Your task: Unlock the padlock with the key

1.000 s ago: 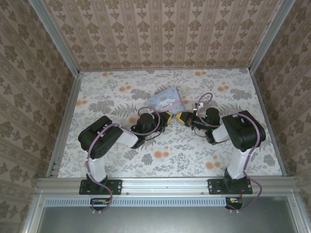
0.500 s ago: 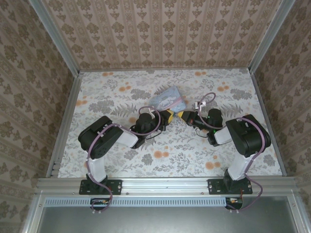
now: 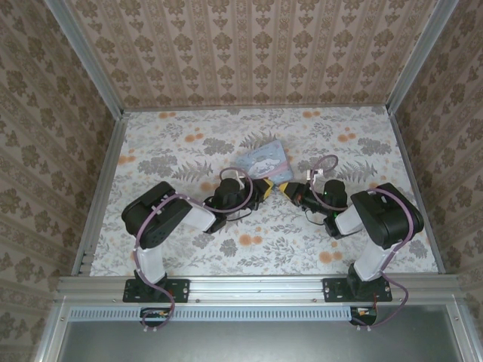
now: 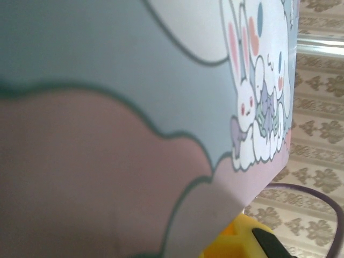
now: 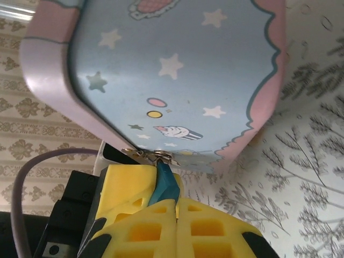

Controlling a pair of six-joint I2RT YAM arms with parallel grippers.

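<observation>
Spreading under everything, the flowered worktop (image 3: 173,143) carries one big thing: a pastel-blue cartoon tin (image 3: 263,157), with its near edge turned toward both arms. Whether its far edge rests on the worktop I cannot tell. The placement seems deliberate, since it puts the clasp side where the two wrists can reach it.

From the top view, the left gripper (image 3: 264,186) and the right gripper (image 3: 289,188) meet just beside each other at that near edge. The left wrist camera sits hard against the tin's printed face (image 4: 107,80), and the left gripper is holding the padlock. Its fingers are clenched.

The right wrist view is clearer. There the right gripper (image 5: 174,207) has its yellow fingers (image 5: 215,231) pressed together, while the left gripper pinches the padlock (image 5: 164,185) — a small bluish body hanging from the silvery clasp (image 5: 156,156) on the tin's rim (image 5: 48,80). Gripping it this way likely stops the lock swinging and fixes its angle. As I judge it, the key work has not started — the lock is only being held ready.
</observation>
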